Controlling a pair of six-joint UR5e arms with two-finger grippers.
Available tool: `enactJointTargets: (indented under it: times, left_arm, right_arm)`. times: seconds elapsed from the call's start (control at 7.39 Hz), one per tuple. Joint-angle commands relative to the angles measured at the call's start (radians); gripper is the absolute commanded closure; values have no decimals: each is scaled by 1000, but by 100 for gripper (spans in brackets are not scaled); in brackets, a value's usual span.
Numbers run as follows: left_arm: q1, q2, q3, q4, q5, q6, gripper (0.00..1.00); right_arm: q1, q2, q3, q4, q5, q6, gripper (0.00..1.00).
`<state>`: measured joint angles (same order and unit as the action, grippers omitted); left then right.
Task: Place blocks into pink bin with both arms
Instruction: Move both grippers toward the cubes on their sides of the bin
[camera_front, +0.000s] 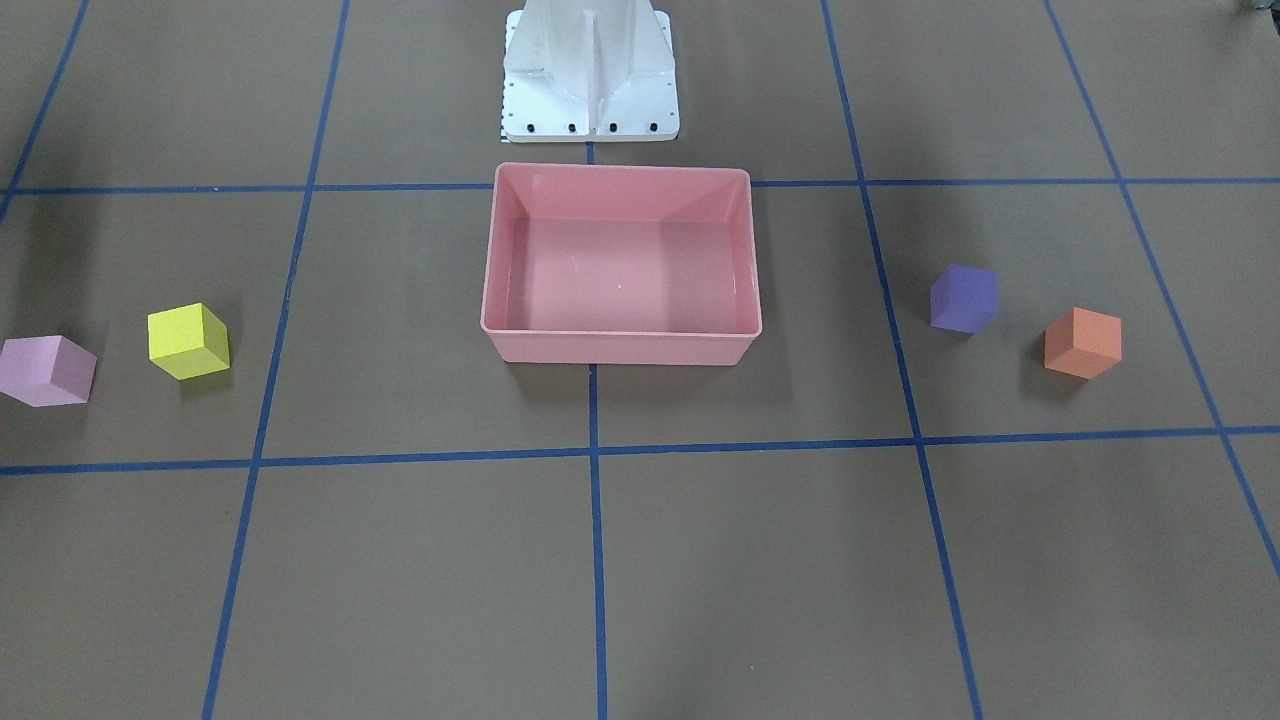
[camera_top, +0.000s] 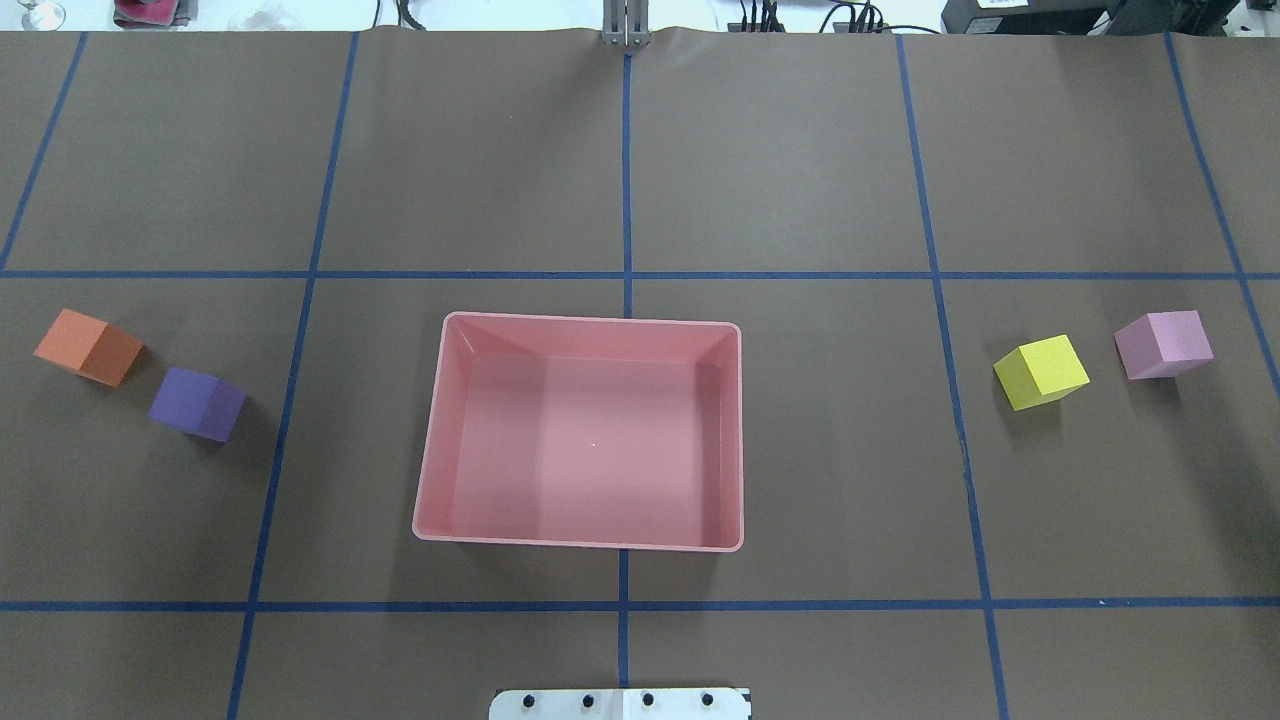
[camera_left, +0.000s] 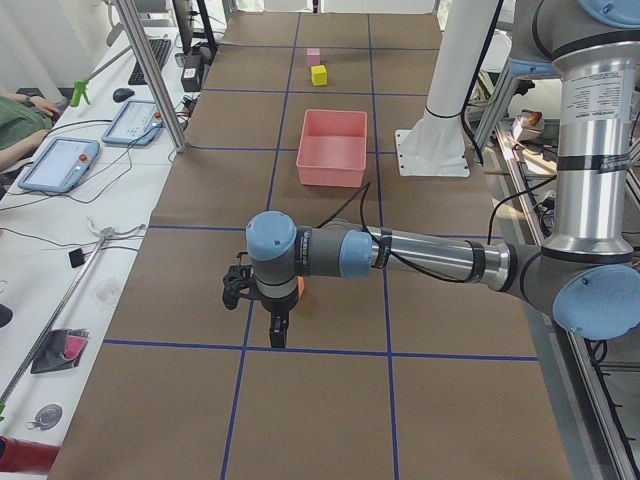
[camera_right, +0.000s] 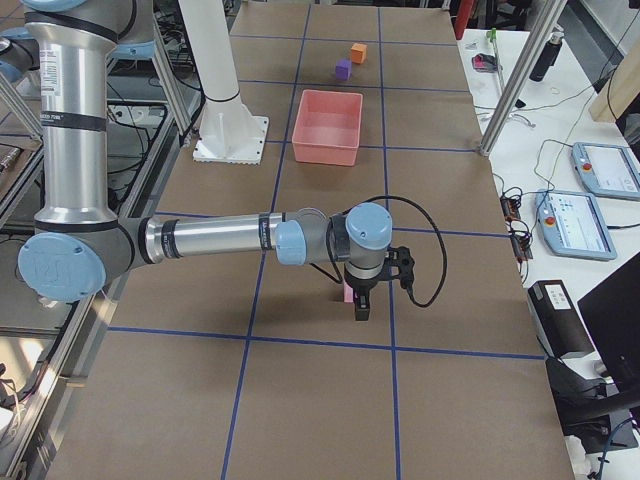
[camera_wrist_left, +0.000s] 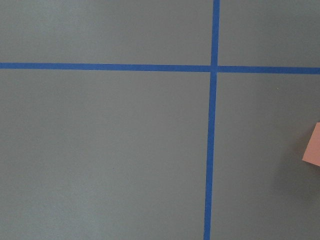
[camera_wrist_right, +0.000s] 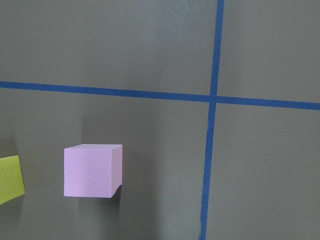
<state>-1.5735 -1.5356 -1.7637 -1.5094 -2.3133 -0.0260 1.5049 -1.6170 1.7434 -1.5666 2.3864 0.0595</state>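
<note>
The pink bin (camera_top: 430, 470) stands empty at the table's middle. The orange block (camera_top: 88, 347) and purple block (camera_top: 197, 403) lie on my left side. The yellow block (camera_top: 1041, 372) and light pink block (camera_top: 1163, 344) lie on my right side. Both grippers show only in the side views, so I cannot tell whether they are open or shut. The left gripper (camera_left: 277, 336) hangs over the table beside the orange block (camera_left: 299, 288). The right gripper (camera_right: 361, 312) hangs beside the light pink block (camera_right: 347, 292). The right wrist view shows the light pink block (camera_wrist_right: 92, 171) and a yellow edge (camera_wrist_right: 10, 179).
The white base pedestal (camera_front: 590, 70) stands just behind the bin. Blue tape lines (camera_top: 625, 605) grid the brown table. A side bench with tablets (camera_left: 60, 165) and a metal post (camera_left: 150, 70) run along the far edge.
</note>
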Motion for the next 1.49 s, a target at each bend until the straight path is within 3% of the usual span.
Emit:
enactJointTargets:
  times: [0.0, 0.41, 0.68, 0.81, 0.95, 1.35]
  left_arm:
    - [50, -17, -8, -54, -52, -8, 0]
    - [125, -95, -27, -74, -57, -87, 0]
    - [225, -94, -31, -226, -83, -438, 0]
    - [295, -83, -33, -356, -69, -627, 0]
    - [341, -62, -33, -446, -49, -728, 0]
    - [455, -34, -13, -463, 147, -653, 7]
  right_arm:
    - [0, 49, 18, -6, -10, -1, 0]
    - [-11, 51, -2, 22, -1, -1, 0]
    - [-26, 49, -16, 83, 7, 12, 0]
    - [-41, 60, -4, 89, 40, 130, 0]
    - [-52, 78, 11, 89, 90, 193, 0]
    - [-93, 106, 44, 89, 94, 290, 0]
